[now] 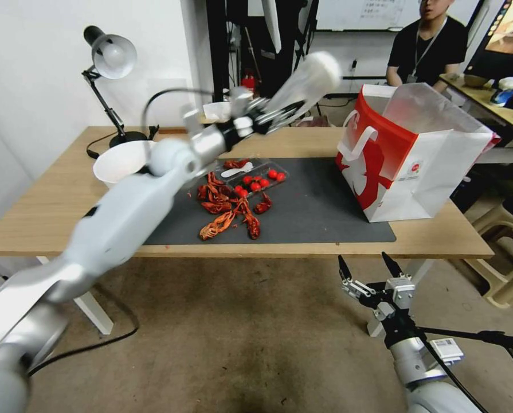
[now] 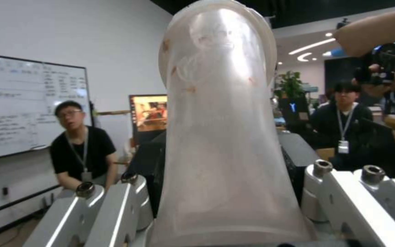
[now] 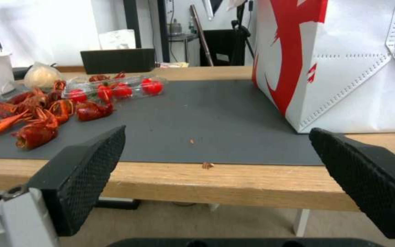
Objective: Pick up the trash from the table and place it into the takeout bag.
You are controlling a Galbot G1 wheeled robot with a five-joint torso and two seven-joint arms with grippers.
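Observation:
My left gripper is raised over the back of the table, shut on a clear plastic cup that points toward the takeout bag. In the left wrist view the cup is pinched in at its base between the jaws. The white and red bag stands open on the right end of the dark mat. Red crayfish shells lie on the mat's left part, and a pale round bowl sits behind my left arm. My right gripper is held open in front of the table's front edge.
A clear tray of small red tomatoes lies behind the shells, with a white spoon beside it. A black desk lamp stands at the back left. Pale stools stand right of the table. Bare mat lies between shells and bag.

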